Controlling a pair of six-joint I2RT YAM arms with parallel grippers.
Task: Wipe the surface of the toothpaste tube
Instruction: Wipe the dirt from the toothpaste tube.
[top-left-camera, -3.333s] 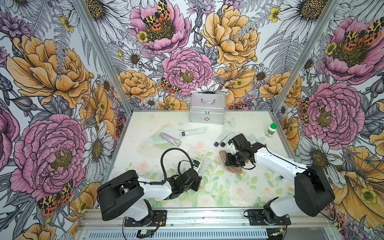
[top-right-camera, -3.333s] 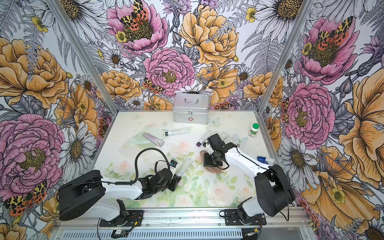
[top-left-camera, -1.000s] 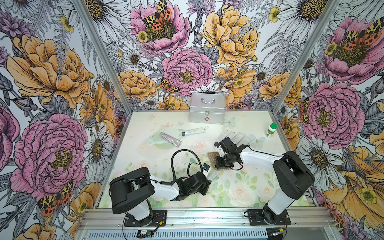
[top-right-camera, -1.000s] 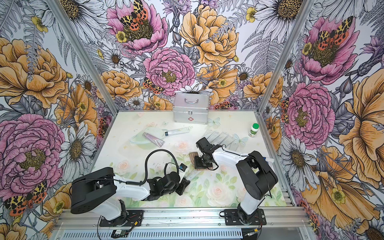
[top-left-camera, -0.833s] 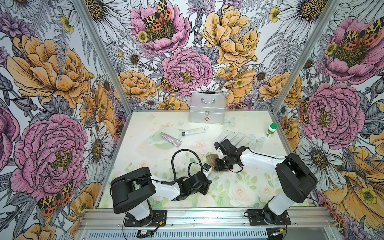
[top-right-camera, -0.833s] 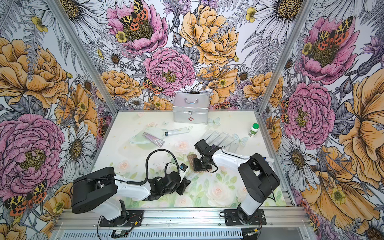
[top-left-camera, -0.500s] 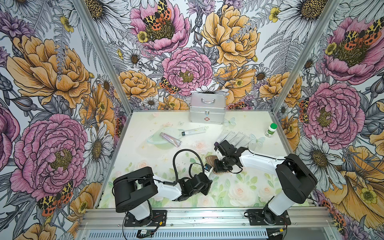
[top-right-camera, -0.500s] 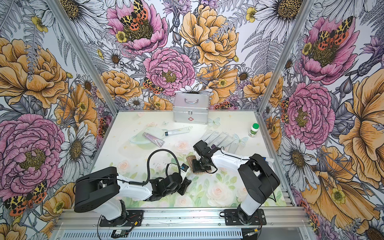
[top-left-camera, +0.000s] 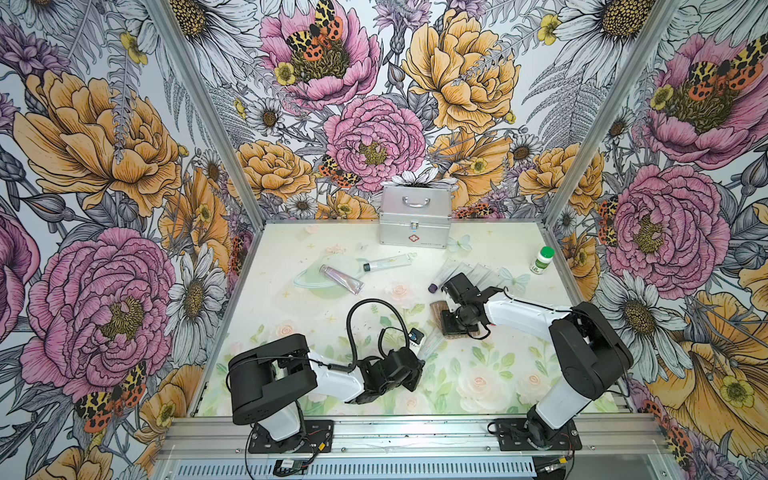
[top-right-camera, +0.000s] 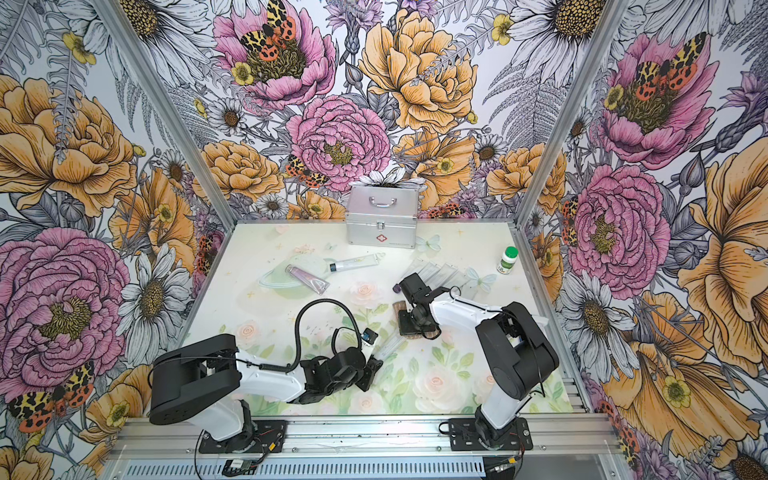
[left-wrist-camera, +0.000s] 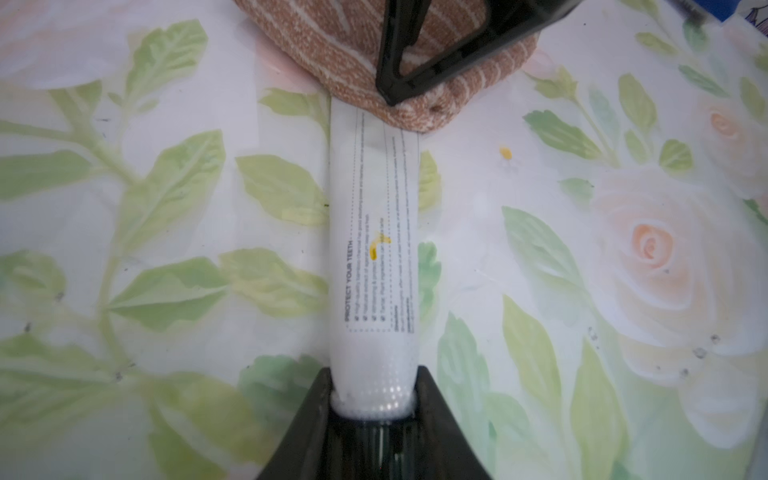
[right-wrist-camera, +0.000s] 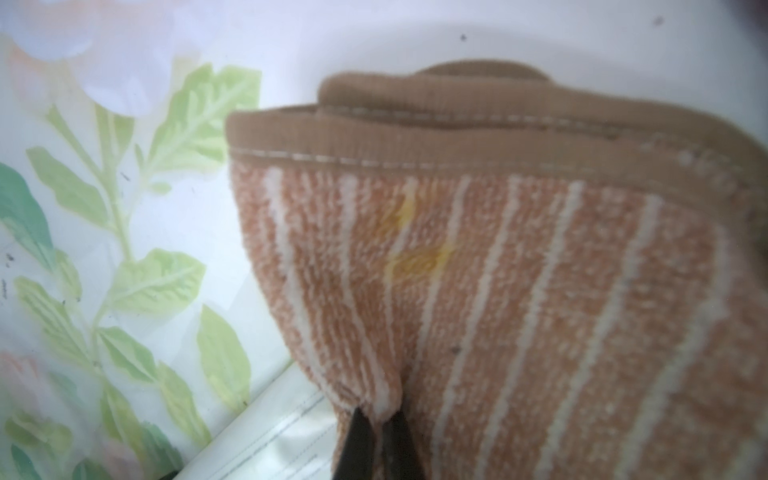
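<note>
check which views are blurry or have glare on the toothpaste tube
Left wrist: the toothpaste tube print is sharp, with speckled glare at its gripped end. Right wrist: the cloth is soft throughout. In both top views: even light, and the tube barely stands out from the pale tablecloth.

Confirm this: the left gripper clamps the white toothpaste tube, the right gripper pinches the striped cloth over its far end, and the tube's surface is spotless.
Not spotless: the left wrist view shows a yellow smear on the toothpaste tube, midway along. The rest holds: the left gripper clamps the tube, and the right gripper pinches the striped cloth over its far end.
</note>
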